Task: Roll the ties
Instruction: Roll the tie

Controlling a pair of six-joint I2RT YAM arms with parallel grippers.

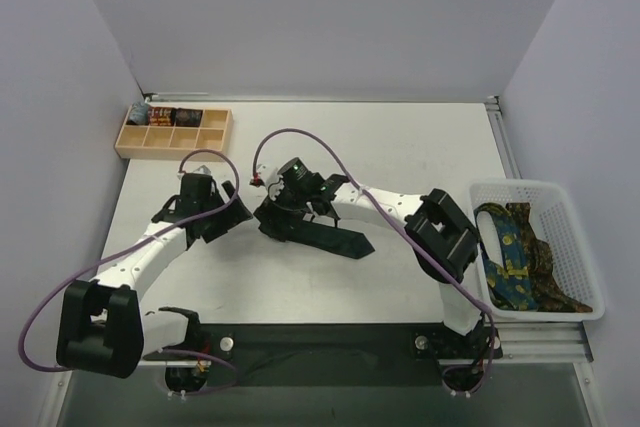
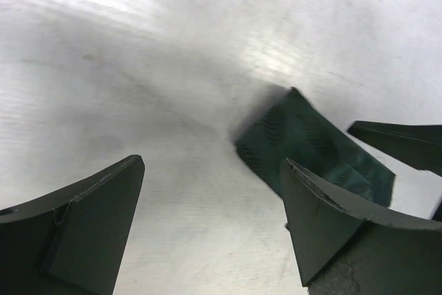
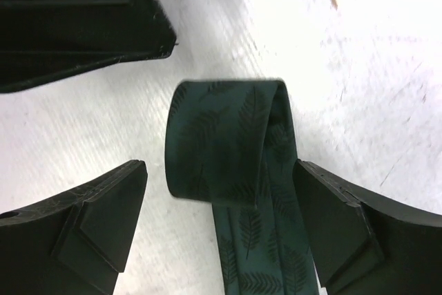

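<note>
Where the green tie (image 1: 335,239) lies near the middle of the table (image 1: 400,147), its left end is folded back on itself into a loose loop. The right jaws stand apart on either side of that loop, clamped on nothing. Bare table shows between the loop and one finger, and the other finger is just beside the tie's edge. The left jaws, also wide apart and empty, hang close to the left of the fold. The rest of the tie runs flat to the right, ending in its pointed tip.

Open table stretches behind the arms to the back wall, and rightward to the basket (image 1: 515,187) at the right edge, which holds a heap of patterned ties (image 1: 515,257). A wooden tray (image 1: 170,154) sits at the back left corner with small dark rolls (image 1: 165,115) in its back row. Purple cables (image 1: 300,137) arch over both arms. The table is white and lightly scuffed, and pale walls close it in on three sides.
</note>
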